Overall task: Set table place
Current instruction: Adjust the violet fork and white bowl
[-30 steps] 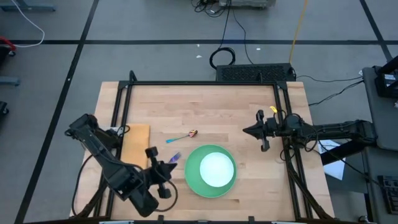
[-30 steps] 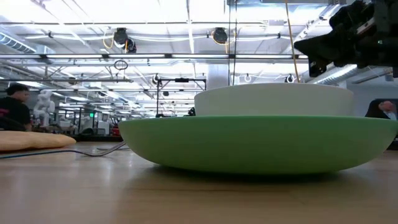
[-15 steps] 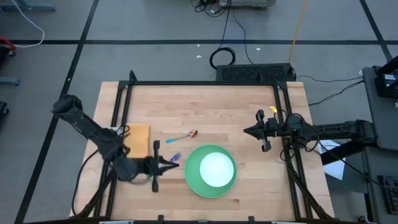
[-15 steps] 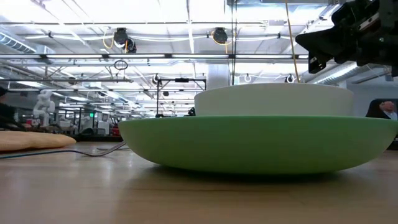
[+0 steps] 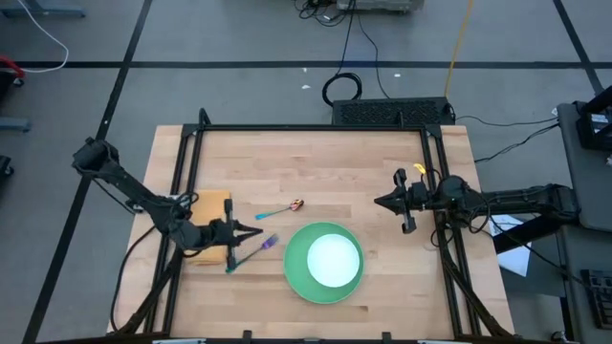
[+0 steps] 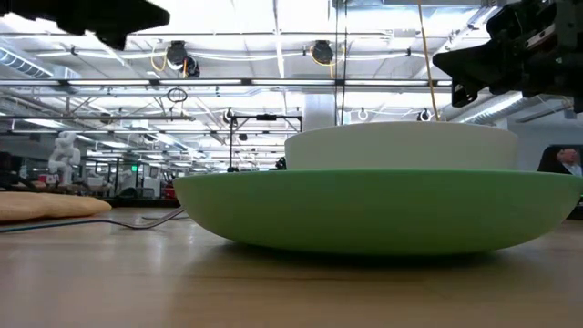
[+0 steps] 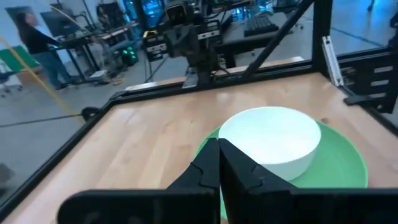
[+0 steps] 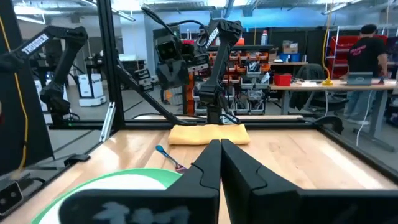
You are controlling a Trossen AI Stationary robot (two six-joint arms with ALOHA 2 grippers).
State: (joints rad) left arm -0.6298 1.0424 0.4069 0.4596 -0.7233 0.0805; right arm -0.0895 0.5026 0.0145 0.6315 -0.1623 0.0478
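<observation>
Sitting on the green plate (image 5: 297, 272), a white bowl (image 5: 334, 258).

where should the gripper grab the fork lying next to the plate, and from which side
Take the fork by its blue handle, coming straight down from above. It lies flat on the table, so only a top-down pinch across the slim handle fits. The tines are nearest the green plate, so gripping mid-handle looks safer. The left gripper, fingers together, hangs close by.

White bowl (image 5: 334, 258) on green plate (image 5: 298, 274)
</observation>
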